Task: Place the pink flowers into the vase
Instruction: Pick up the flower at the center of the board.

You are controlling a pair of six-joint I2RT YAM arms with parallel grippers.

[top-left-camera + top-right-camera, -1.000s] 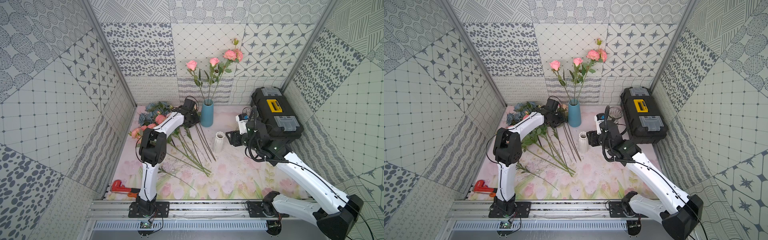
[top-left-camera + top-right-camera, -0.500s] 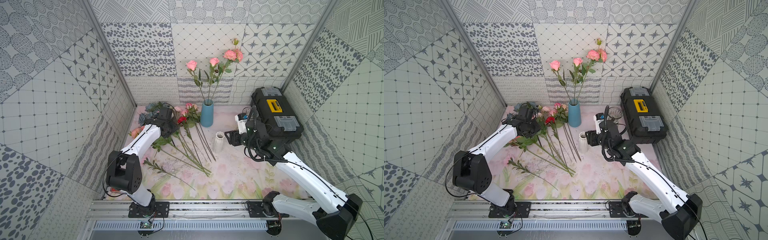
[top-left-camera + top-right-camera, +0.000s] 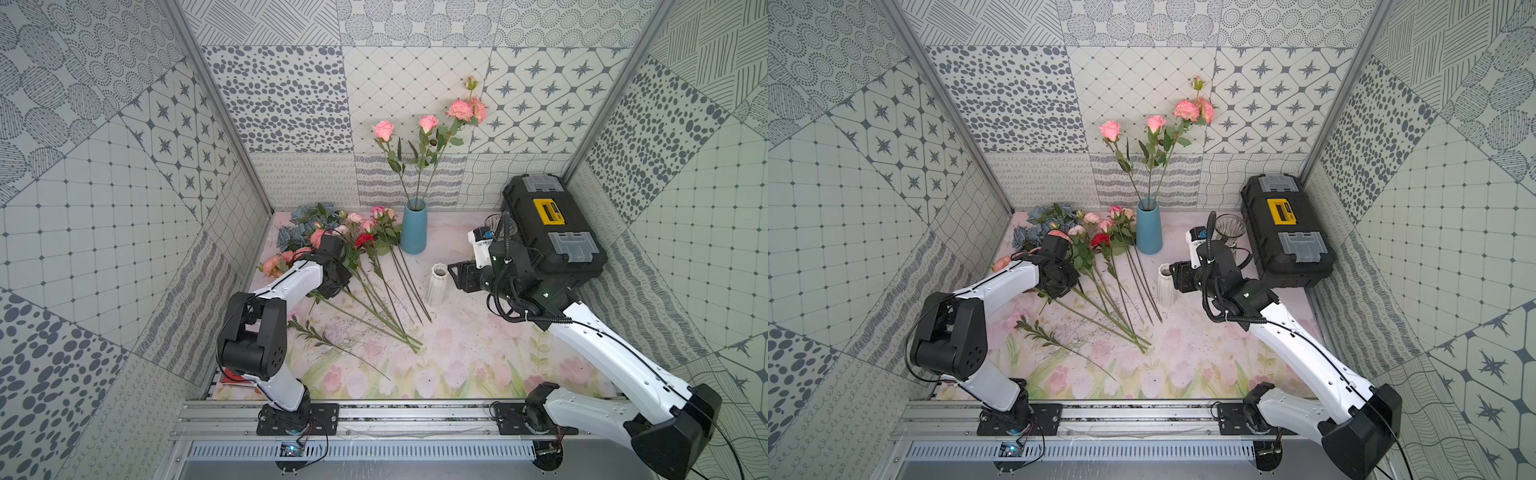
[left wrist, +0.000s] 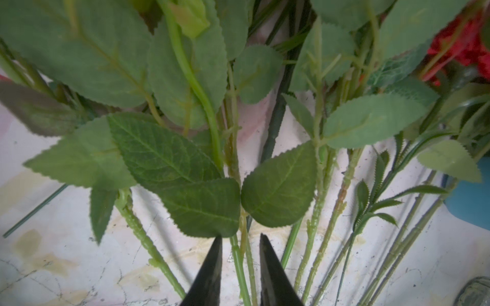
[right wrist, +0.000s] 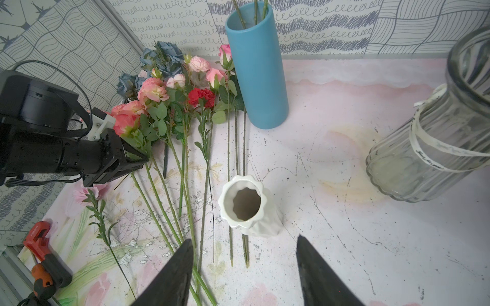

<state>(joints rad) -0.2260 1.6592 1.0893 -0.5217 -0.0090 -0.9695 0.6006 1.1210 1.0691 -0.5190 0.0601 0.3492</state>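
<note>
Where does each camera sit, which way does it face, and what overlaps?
Top views: high above the front rail, looking down toward the back wall; left arm, right arm whole.
Left wrist: low over the mat, facing stems of the pink flowers; left gripper tips show.
Right wrist: above the white vase, facing back-left; right gripper tips and left arm show.
Shared: both wrist views catch the red carnation.

Left gripper (image 4: 240,236) narrow, right gripper (image 5: 244,238) wide
</note>
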